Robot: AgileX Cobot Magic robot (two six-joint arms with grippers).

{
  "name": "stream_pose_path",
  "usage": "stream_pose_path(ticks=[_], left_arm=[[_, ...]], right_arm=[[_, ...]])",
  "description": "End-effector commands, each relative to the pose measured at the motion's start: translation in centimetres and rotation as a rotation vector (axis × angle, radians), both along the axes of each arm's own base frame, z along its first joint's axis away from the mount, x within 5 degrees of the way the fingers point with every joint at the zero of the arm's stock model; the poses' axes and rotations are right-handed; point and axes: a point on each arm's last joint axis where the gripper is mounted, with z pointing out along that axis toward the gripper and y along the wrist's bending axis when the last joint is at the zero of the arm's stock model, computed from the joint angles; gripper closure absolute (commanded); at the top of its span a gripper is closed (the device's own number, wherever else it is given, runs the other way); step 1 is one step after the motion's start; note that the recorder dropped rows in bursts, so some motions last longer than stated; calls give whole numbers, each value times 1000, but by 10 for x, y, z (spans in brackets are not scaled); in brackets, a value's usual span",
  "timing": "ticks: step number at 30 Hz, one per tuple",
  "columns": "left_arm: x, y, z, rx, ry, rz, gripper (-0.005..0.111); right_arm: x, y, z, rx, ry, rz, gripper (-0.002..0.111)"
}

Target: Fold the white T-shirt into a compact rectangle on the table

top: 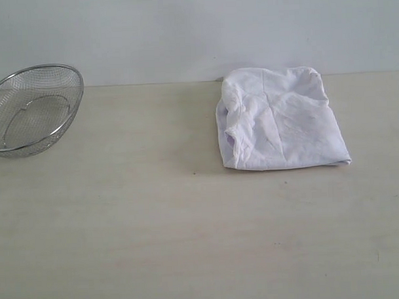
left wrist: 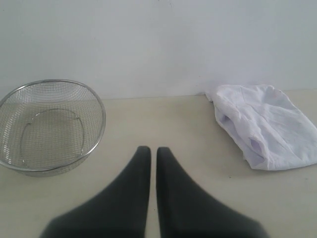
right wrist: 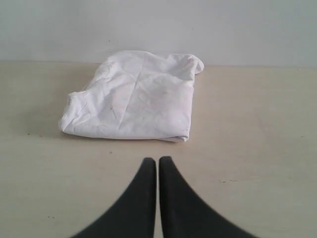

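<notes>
Looking across the counter [top: 156, 223] from the left, I count 1 wire-mesh basket [top: 34, 109] with nothing in it, then 1 white T-shirt [top: 280, 120] lying right of the middle near the far edge, already doubled into a rumpled rectangle. There are 2 hands: the left hand [left wrist: 153, 150] and the right hand [right wrist: 157, 159], both pinched together on nothing and clear of the cloth. The folding looks about finished to me. Any next move would be smoothing the puckered left edge, which calls for a hand to part first.
</notes>
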Motion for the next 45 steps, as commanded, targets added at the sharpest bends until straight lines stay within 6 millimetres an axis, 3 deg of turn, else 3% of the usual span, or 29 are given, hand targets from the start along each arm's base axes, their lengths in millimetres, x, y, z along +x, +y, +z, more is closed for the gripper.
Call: stream_pose_path(ticks=[1,45], left_arm=[[-1,1,1,-8,-17,11,102],[-1,1,2,-9,-25,17,102]], right_arm=[[-1,-2,-1,-29,9,-18,109],[-3,-2,-3,-12,30,-19,109]])
